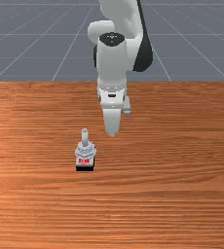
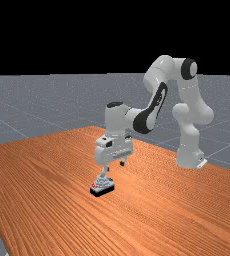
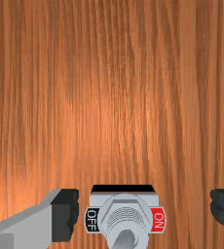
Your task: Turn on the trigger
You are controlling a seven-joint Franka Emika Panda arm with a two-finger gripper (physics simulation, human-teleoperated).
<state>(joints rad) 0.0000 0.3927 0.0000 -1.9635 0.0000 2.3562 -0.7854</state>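
In the front view my gripper hangs to the right of the toggle switch and nearer the arm's base. The far view has the gripper above the switch, one fingertip close to the lever's top. Seen in the wrist view, the gripper is wide open, with the grey switch body lower down between its fingers. A red ON label and a black OFF label flank the lever, which tilts toward OFF. Neither finger visibly holds it.
The switch stands on the orange-brown wooden table. Behind it in the front view, the table's far edge runs below the arm. The arm's base is at the far view's right.
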